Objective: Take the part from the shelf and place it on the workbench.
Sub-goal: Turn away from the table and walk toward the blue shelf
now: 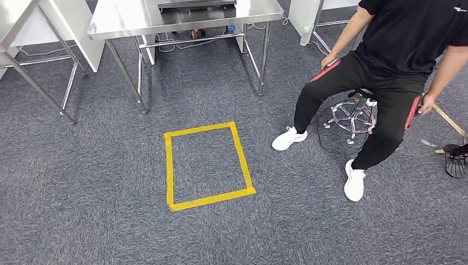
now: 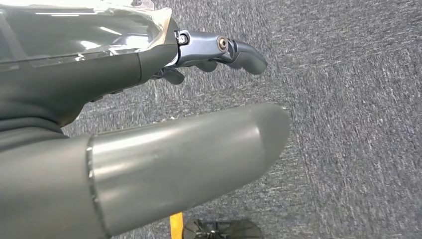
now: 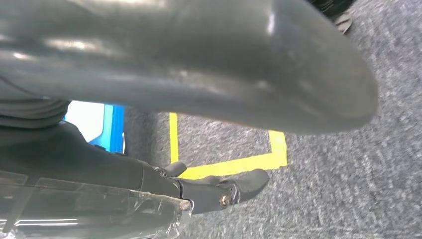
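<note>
My left hand (image 2: 124,69) hangs over grey carpet, its thick thumb (image 2: 199,149) and dark fingers (image 2: 224,50) held apart with nothing between them. My right hand (image 3: 149,181) also hangs above the carpet, the fingers (image 3: 234,189) stretched out away from the thumb (image 3: 224,64), holding nothing. Straight ahead in the head view stands a steel workbench (image 1: 182,16) with a black object on its shiny top.
A yellow tape square (image 1: 207,165) marks the carpet in front of me, and its corner (image 3: 239,164) lies under my right hand. A person (image 1: 386,72) sits on a stool (image 1: 353,116) at the right. Another steel table (image 1: 33,49) stands at the left. A black mesh object (image 1: 455,160) lies far right.
</note>
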`<move>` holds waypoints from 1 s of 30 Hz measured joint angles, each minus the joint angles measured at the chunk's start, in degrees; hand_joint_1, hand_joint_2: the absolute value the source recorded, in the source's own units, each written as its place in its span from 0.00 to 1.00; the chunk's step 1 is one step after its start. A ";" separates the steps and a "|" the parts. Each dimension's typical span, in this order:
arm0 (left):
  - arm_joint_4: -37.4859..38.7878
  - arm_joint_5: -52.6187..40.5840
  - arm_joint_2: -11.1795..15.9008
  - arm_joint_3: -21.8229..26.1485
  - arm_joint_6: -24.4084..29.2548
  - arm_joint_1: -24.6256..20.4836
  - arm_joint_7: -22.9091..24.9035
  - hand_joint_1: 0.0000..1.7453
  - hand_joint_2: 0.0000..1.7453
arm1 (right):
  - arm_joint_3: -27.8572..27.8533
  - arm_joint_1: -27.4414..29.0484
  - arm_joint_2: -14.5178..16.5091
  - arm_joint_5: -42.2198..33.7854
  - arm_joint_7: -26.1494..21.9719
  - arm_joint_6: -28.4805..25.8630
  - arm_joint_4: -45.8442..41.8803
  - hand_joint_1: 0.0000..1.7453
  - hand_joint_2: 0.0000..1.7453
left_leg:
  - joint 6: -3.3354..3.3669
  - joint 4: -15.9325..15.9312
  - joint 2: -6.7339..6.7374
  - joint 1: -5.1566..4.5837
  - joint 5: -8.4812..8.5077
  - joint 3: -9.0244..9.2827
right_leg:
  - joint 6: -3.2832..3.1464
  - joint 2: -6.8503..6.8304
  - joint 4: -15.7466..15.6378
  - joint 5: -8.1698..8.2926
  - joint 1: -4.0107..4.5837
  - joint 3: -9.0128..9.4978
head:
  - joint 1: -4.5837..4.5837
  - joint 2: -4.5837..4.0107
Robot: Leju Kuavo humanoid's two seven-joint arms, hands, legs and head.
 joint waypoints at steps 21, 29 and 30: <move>-0.26 0.04 0.18 0.03 0.27 0.32 0.32 0.00 0.00 | 0.45 -0.09 0.38 1.35 0.57 0.43 -0.01 0.00 0.00 | 2.66 17.54 -5.18 -2.84 -9.29 -7.19 | -1.90 4.31 -3.55 4.93 1.93 -0.84 | -1.10 0.00; -0.37 -0.07 -0.05 0.21 0.40 0.19 -0.05 0.00 0.00 | 0.81 -0.02 0.46 1.32 0.70 0.50 0.10 0.00 0.00 | 4.72 7.27 -3.37 -3.71 -4.43 -2.82 | -1.59 2.32 0.24 3.30 1.78 -3.83 | -0.84 0.00; -0.34 -0.08 -0.16 0.23 0.39 0.29 -0.07 0.00 0.00 | 0.82 -0.12 0.32 1.32 0.72 0.49 0.11 0.00 0.00 | 4.48 7.15 -2.54 -3.55 -4.32 -2.96 | -1.39 1.46 3.52 1.68 1.48 -5.38 | -0.70 0.00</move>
